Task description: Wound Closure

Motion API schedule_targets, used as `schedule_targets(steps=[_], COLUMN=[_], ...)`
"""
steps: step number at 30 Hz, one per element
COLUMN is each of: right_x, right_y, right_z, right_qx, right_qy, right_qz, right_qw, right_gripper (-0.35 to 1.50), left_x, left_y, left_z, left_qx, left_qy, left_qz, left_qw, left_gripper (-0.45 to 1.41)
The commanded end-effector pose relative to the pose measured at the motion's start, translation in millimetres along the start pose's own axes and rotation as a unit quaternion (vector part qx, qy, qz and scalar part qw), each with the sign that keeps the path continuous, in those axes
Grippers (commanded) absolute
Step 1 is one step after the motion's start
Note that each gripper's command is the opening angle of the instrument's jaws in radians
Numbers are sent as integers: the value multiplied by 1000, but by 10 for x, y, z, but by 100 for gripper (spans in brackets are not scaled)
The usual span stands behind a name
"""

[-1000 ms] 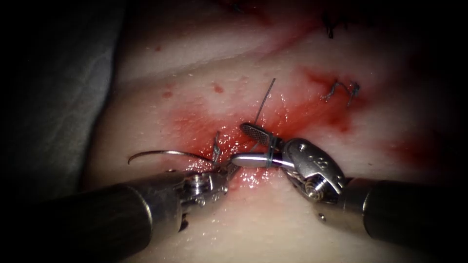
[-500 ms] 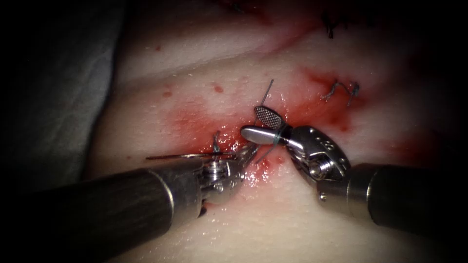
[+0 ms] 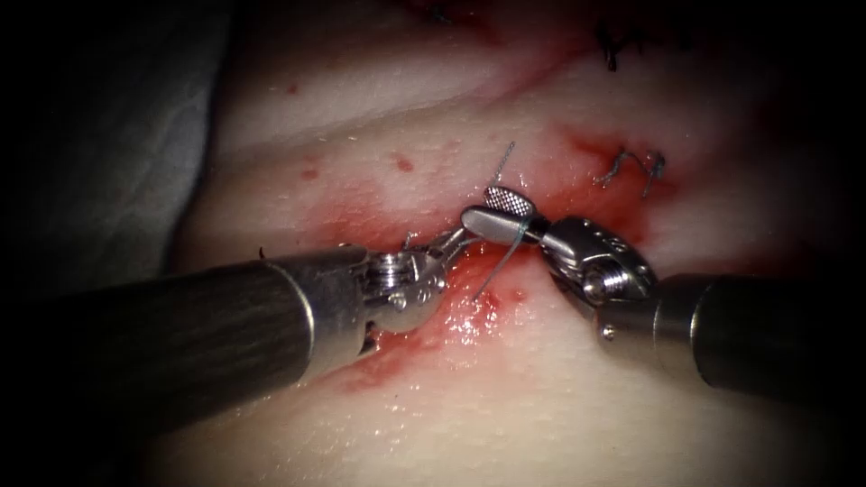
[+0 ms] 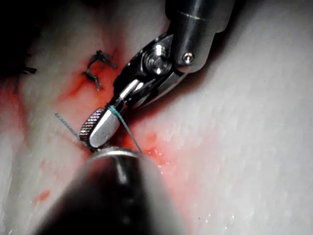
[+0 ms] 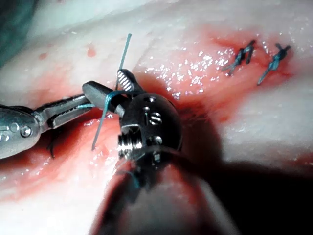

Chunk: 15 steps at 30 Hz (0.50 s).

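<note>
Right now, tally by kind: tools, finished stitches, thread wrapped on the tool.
Tools: 2, left tool and right tool.
Finished stitches: 2, one, other.
Thread looped round the right tool: 1.
Total: 5.

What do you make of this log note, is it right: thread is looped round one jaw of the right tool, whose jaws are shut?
Not quite. The right tool has its jaws open, not shut, as the right wrist view shows. The thread is indeed looped round one of them.
</note>
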Motion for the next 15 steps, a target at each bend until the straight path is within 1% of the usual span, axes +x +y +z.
schedule_targets(steps=[1, 9, 10, 15], right_x=[-5, -6, -6, -6], right_y=[1, 2, 2, 2], right_z=[5, 4, 8, 16], right_qx=[-5, -12, -14, -19], right_qy=[4, 6, 9, 14], right_qz=[2, 5, 6, 9], right_qw=[1000, 1000, 1000, 1000], right_gripper=[37, 37, 41, 42], left_x=[2, 4, 5, 5], left_y=[3, 3, 3, 1], left_z=[8, 10, 11, 13], left_qx=[0, 0, 1, 1], left_qy=[0, -1, -2, -2], left_qz=[0, -1, -1, -1], left_qw=[1000, 1000, 1000, 1000], left_gripper=[-45, -45, -45, -45])
